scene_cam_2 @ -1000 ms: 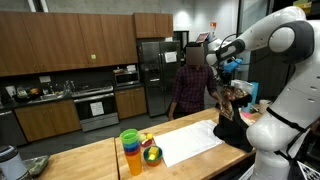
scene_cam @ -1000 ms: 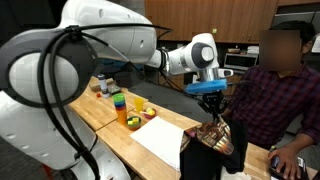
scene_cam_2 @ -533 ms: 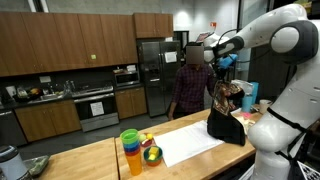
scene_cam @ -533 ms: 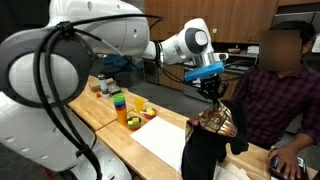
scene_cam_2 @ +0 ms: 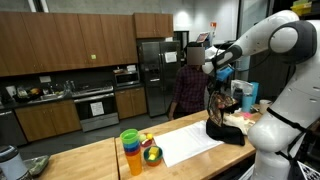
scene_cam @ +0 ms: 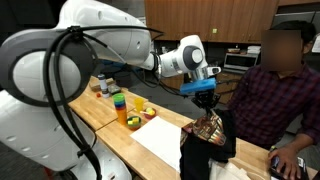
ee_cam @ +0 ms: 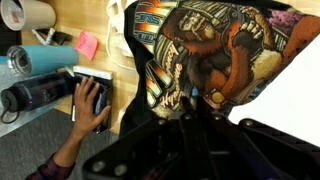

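Observation:
A black T-shirt with an orange and brown print (ee_cam: 205,45) hangs from my gripper (ee_cam: 186,118), whose fingers are shut on a pinch of the cloth. In both exterior views the gripper (scene_cam: 207,99) (scene_cam_2: 217,84) stands above the wooden counter's end, and the shirt (scene_cam: 204,142) (scene_cam_2: 223,127) trails down from it, its lower part heaped on the counter. The fingertips are buried in the fabric.
A white sheet (scene_cam: 160,140) (scene_cam_2: 190,143) lies on the counter beside the shirt, with stacked coloured cups (scene_cam: 119,104) (scene_cam_2: 131,150) farther along. A person (scene_cam: 285,90) (scene_cam_2: 188,85) stands close by, one hand (ee_cam: 90,102) on a black box. Bottles (ee_cam: 35,90) stand near it.
The gripper rose with the shirt, then came back down and shifted a little toward the white sheet. The shirt now sags lower onto the counter. The grip stayed shut.

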Robot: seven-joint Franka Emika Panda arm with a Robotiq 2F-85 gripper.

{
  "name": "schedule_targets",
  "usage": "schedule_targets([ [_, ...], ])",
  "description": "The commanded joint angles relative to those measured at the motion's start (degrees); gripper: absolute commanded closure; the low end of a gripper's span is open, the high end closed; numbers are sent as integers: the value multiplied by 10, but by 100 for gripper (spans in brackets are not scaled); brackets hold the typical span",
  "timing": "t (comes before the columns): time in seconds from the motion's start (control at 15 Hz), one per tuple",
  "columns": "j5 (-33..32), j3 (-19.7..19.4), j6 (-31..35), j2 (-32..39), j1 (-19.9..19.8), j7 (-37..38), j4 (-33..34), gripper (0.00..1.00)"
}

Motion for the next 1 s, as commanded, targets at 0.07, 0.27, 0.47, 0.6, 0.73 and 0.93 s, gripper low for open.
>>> schedule_targets([
  [0.07, 3, 1, 51, 0, -1, 27, -50, 98],
  [0.27, 4, 2, 65, 9, -3, 35, -61, 98],
  [0.47, -15, 2, 67, 9, -8, 27, -61, 98],
  [0.6, -52, 2, 52, -12, -20, 26, -50, 98],
  [0.73, -64, -1, 31, -23, -25, 17, -27, 98],
  [0.93, -79, 0, 6, -40, -33, 17, 18, 98],
])
